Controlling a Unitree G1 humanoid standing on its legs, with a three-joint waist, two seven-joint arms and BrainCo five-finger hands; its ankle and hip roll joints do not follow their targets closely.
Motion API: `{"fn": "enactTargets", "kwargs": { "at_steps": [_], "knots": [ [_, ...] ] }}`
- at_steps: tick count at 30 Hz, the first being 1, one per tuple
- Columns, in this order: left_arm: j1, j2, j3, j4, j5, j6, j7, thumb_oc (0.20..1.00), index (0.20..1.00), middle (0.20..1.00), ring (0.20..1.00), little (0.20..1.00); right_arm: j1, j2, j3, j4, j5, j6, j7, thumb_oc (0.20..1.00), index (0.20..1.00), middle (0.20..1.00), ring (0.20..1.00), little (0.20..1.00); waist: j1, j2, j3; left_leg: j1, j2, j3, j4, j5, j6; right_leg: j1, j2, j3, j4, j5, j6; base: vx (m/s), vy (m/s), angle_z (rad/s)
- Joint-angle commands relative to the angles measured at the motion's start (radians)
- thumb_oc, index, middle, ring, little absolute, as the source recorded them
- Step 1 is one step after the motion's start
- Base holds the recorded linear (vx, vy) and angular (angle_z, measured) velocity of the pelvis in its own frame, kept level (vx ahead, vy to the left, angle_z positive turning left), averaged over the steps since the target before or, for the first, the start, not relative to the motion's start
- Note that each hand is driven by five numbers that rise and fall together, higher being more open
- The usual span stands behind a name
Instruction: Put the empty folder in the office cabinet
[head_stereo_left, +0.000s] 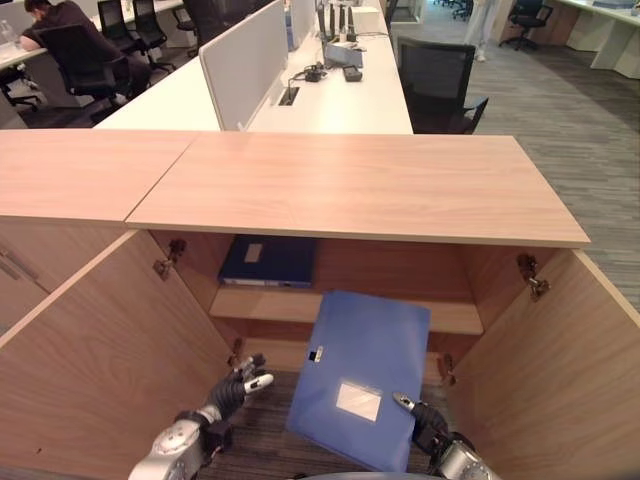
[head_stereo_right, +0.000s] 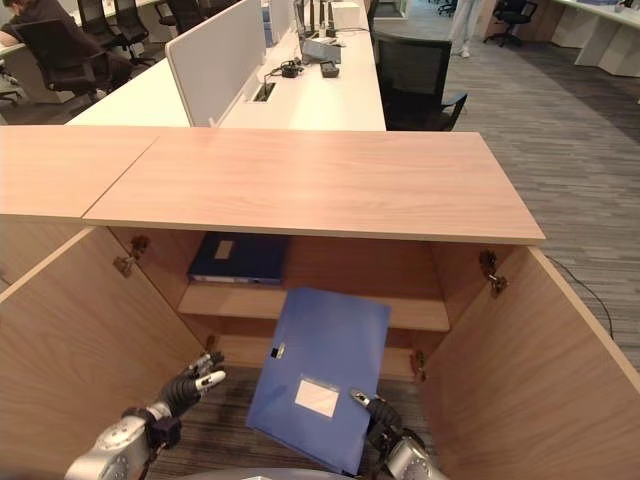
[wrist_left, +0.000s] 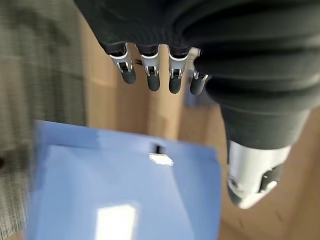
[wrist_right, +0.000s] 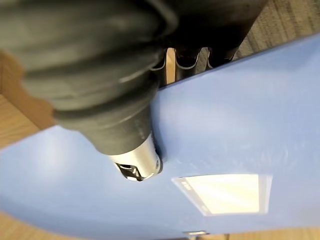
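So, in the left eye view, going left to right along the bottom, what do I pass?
Open left cabinet door → left hand, free and open → blue folder → right hand gripping the folder's edge → open right cabinet door.

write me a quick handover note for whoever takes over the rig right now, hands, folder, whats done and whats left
Right hand: thumb on top and fingers under the lower right edge of the flat light-blue plastic folder, pinching it.
Left hand: open, holding nothing, hovering left of the folder over the carpet.
Folder: held tilted in front of the open light-wood office cabinet, its far edge near the lower shelf, not yet inside.
A dark-blue folder already lies flat on the upper level, left side.
Done: both doors open, folder picked up.
Left: slide the folder into the cabinet and let go.
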Motion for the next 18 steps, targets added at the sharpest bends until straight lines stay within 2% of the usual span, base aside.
{"fn": "enactTargets", "kwargs": {
  "at_steps": [1, 2, 5, 7, 12, 14, 18],
  "knots": [
    [-0.079, -0.026, 0.032, 0.086, 0.014, -0.031, 0.035, 1.000, 1.000, 1.000, 1.000, 1.000, -0.110, 0.088, 0.007, -0.006, 0.084, -0.030, 0.021, 0.200, 0.200, 0.200, 0.200, 0.200, -0.011, -0.040, 0.013, 0.001, -0.012, -0.063, 0.003, -0.079, -0.013, 0.029, -0.035, -0.050, 0.007, -0.033, 0.056, -0.02, -0.038, 0.00],
    [-0.091, -0.075, 0.036, 0.196, 0.003, -0.022, 0.048, 1.000, 1.000, 1.000, 1.000, 1.000, -0.117, 0.095, 0.009, 0.004, 0.092, -0.031, 0.012, 0.200, 0.200, 0.200, 0.200, 0.200, -0.013, -0.040, 0.012, -0.001, -0.010, -0.064, 0.003, -0.077, -0.013, 0.026, -0.032, -0.047, 0.007, -0.034, 0.053, -0.02, -0.046, 0.00],
    [-0.099, -0.110, 0.036, 0.264, -0.003, -0.019, 0.054, 1.000, 1.000, 1.000, 1.000, 1.000, -0.117, 0.103, 0.016, 0.007, 0.098, -0.030, 0.009, 0.200, 0.200, 0.200, 0.200, 0.200, -0.016, -0.038, 0.011, -0.002, -0.009, -0.064, 0.003, -0.076, -0.014, 0.024, -0.030, -0.046, 0.007, -0.035, 0.051, 0.00, -0.012, 0.00],
    [-0.111, -0.156, 0.049, 0.370, -0.021, -0.012, 0.070, 1.000, 1.000, 1.000, 1.000, 1.000, -0.123, 0.107, 0.033, 0.013, 0.092, -0.029, 0.001, 0.200, 0.200, 0.200, 0.200, 0.200, -0.017, -0.039, 0.010, -0.005, -0.006, -0.062, 0.003, -0.074, -0.017, 0.022, -0.027, -0.046, 0.007, -0.038, 0.048, -0.01, -0.040, 0.01],
    [-0.134, -0.195, 0.066, 0.498, -0.012, -0.005, 0.087, 1.000, 1.000, 1.000, 1.000, 1.000, -0.133, 0.111, 0.027, 0.024, 0.099, -0.037, -0.015, 0.200, 0.200, 0.200, 0.200, 0.200, -0.020, -0.038, 0.009, -0.010, -0.001, -0.065, 0.003, -0.067, -0.022, 0.021, -0.020, -0.049, 0.007, -0.042, 0.042, 0.00, -0.042, 0.01],
    [-0.157, -0.215, 0.079, 0.603, 0.011, 0.000, 0.097, 1.000, 1.000, 1.000, 1.000, 1.000, -0.151, 0.120, 0.013, 0.020, 0.127, -0.046, -0.030, 0.200, 0.200, 0.200, 0.200, 0.200, -0.024, -0.036, 0.010, -0.013, 0.006, -0.069, 0.003, -0.064, -0.029, 0.022, -0.014, -0.054, 0.007, -0.044, 0.037, 0.00, -0.078, 0.04],
    [-0.161, -0.225, 0.091, 0.672, 0.045, 0.001, 0.104, 1.000, 1.000, 1.000, 1.000, 1.000, -0.175, 0.117, -0.010, -0.029, 0.173, -0.071, -0.040, 0.200, 0.200, 0.200, 0.200, 0.200, -0.031, -0.029, 0.013, -0.008, 0.021, -0.070, 0.003, -0.060, -0.037, 0.016, -0.002, -0.055, 0.028, -0.058, 0.024, 0.02, -0.085, 0.06]
  ]
}}
